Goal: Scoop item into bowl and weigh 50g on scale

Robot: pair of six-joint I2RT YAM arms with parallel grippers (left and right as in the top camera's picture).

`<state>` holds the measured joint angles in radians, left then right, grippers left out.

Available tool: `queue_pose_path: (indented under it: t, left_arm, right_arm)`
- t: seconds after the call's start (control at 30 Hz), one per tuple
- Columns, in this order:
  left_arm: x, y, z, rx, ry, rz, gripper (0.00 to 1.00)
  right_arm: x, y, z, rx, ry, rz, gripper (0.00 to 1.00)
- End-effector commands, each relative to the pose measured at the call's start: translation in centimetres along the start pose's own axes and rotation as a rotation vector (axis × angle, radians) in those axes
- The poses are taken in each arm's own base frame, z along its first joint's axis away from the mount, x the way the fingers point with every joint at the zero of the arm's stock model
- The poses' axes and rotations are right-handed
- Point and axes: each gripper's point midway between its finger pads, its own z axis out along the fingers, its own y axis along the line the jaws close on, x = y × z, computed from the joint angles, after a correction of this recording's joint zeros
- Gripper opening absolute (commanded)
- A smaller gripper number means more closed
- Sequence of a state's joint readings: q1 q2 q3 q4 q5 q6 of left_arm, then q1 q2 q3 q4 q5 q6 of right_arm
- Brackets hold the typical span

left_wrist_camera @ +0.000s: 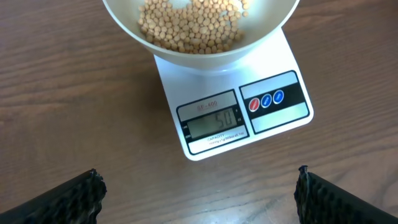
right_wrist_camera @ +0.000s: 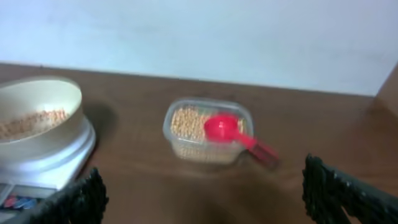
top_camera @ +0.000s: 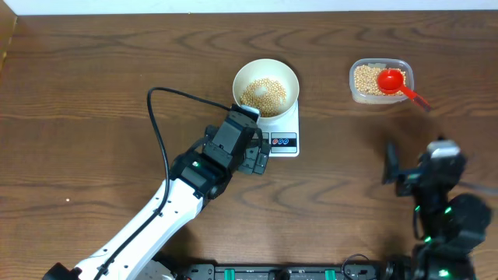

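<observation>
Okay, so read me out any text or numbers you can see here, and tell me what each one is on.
"50": on the LCD display of the scale.
"SF-400", faint, best reading: printed just above that display.
Tiny print under the digits: too small to read.
Symbols on the red and blue buttons: too small to read.
White bowl, clear tub, red scoop: no text visible.
</observation>
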<state>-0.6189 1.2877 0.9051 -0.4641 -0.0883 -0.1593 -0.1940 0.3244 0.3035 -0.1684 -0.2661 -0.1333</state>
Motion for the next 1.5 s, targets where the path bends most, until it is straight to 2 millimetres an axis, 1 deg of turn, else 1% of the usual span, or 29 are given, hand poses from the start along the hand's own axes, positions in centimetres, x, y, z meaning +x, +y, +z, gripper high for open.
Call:
queue_pose_path:
  t: [0.0,0.2,0.37,0.47,1.47]
  left_arm:
    - [-0.1,0.3,-0.1,-0.013,-0.007,0.003,0.99]
    - [-0.1,0.3,-0.1,-0.013,-0.007,0.003,0.99]
    - [-0.1,0.3,-0.1,-0.013,-0.007,0.003,0.99]
    - [-0.1,0.3,-0.1,-0.013,-0.007,0.003,0.99]
    - [-0.1,0.3,-0.1,-0.013,-0.007,0.003,0.99]
  right_arm:
    - [2.1,0.9,-0.3,-0.006,-0.055,-0.022,0.99]
    - [5.0,1.0,0.4,0.015,-0.107,-0.037,0.99]
    - [5.6,1.0,0.3,0.019,-0.081,-0.031,0.99]
    - [5.6,0.7,0.2,0.035,-0.081,-0.03,0.99]
    - [5.6,0.7,0.2,0.034,-0.083,-0.03,0.99]
